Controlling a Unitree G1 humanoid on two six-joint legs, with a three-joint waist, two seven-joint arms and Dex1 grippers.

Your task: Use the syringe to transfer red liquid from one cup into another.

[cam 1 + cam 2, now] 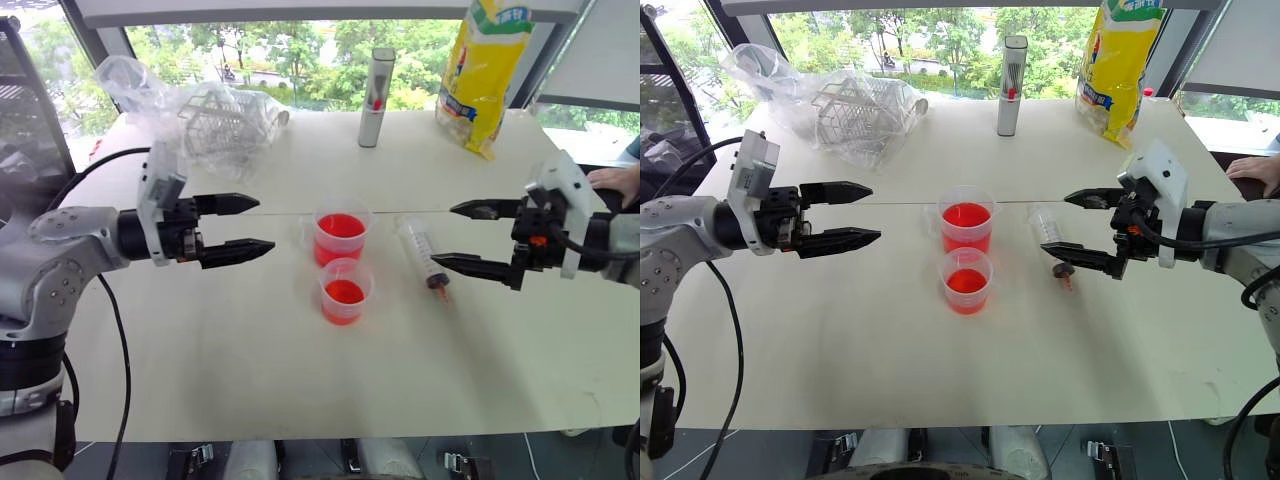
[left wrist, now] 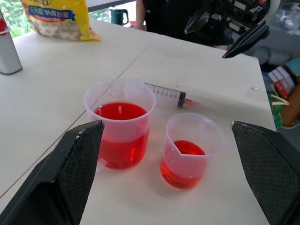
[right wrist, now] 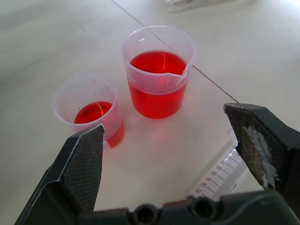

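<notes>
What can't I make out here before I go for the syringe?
- Syringe: in the right eye view the right gripper covers much of its barrel; in the right wrist view the gripper hides parts of it.
- Syringe contents: barrel too small to tell whether liquid is inside.
- Printing on the yellow bag: too small, and the top edge cuts it.
- Person's hand: cut by the right edge.

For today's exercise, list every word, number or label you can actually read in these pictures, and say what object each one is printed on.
"20", "30", "40", "50", "60", "70": scale numbers printed on the syringe barrel.
Yellow bag: blue and white printing, too blurred to read.
Upright grey tube: a red mark, no readable text.
Both cups: no readable markings.
</notes>
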